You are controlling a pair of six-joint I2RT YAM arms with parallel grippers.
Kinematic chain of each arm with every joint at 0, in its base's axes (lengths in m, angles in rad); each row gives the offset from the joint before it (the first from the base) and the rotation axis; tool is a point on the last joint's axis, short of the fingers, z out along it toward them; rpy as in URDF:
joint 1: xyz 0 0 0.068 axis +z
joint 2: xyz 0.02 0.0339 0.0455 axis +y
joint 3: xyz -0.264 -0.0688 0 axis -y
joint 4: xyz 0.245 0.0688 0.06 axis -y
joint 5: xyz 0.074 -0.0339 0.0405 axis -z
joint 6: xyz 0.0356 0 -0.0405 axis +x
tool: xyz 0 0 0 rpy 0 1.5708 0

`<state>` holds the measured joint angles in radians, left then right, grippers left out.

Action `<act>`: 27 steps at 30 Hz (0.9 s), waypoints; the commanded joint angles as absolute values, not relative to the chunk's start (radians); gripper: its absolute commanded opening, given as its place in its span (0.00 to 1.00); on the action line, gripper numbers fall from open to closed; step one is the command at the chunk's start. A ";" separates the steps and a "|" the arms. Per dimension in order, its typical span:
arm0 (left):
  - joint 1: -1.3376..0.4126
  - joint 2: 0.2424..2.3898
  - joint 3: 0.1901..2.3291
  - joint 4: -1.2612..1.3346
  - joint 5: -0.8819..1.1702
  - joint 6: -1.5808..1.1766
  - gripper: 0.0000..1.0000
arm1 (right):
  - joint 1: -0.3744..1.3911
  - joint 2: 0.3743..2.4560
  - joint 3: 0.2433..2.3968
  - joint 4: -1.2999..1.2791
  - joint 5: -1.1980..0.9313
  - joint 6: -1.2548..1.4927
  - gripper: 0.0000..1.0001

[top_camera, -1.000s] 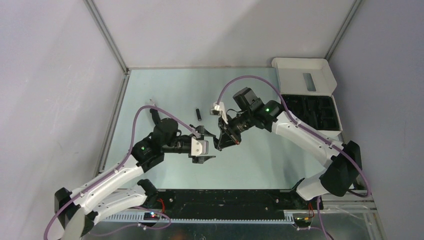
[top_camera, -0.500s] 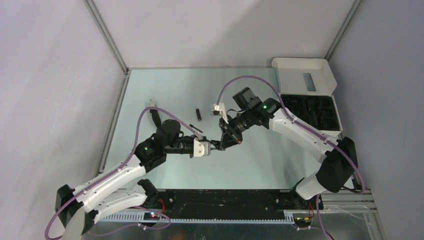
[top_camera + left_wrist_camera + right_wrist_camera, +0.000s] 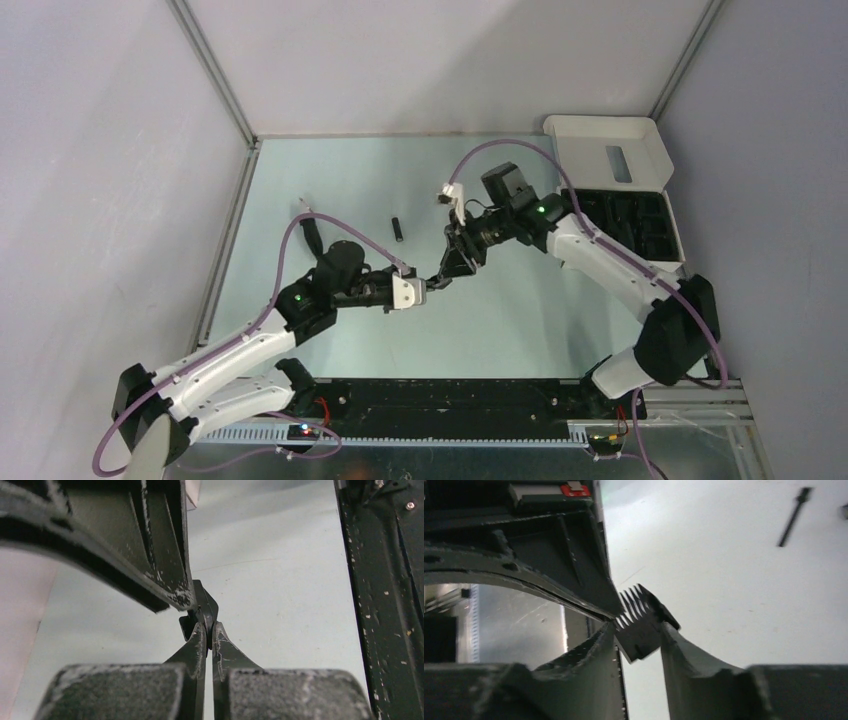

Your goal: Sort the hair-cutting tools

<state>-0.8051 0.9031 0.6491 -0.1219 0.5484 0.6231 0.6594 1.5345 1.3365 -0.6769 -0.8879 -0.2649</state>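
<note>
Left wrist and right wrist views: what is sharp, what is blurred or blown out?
Left wrist: the near pads are soft and dark, the closed fingertips sharper, the table evenly lit. Right wrist: the comb attachment shows clear teeth; the table behind it is washed out nearly white; the thin stick is slightly soft.

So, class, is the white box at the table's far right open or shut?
Open: the white box has its lid folded back, showing the black insert.

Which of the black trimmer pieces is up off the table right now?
The toothed comb attachment, pinched by the left gripper and flanked by the right gripper. The thin stick and short cylinder lie flat on the table.
</note>
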 commanded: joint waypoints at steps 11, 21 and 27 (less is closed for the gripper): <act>-0.813 0.878 0.640 0.223 0.262 0.228 0.00 | 0.552 1.082 0.958 -0.005 -0.484 0.430 0.84; -0.814 0.803 0.526 0.592 0.090 -0.170 0.00 | 0.640 0.958 0.809 0.158 -0.213 0.780 0.88; -0.814 0.809 0.486 0.749 0.085 -0.301 0.00 | 0.688 0.977 0.804 0.242 -0.190 0.902 0.88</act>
<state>-0.8093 0.8154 0.4969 0.5598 0.1200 -0.1631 0.6643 0.9806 0.8005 0.1123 -0.2501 0.7715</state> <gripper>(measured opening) 0.015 0.882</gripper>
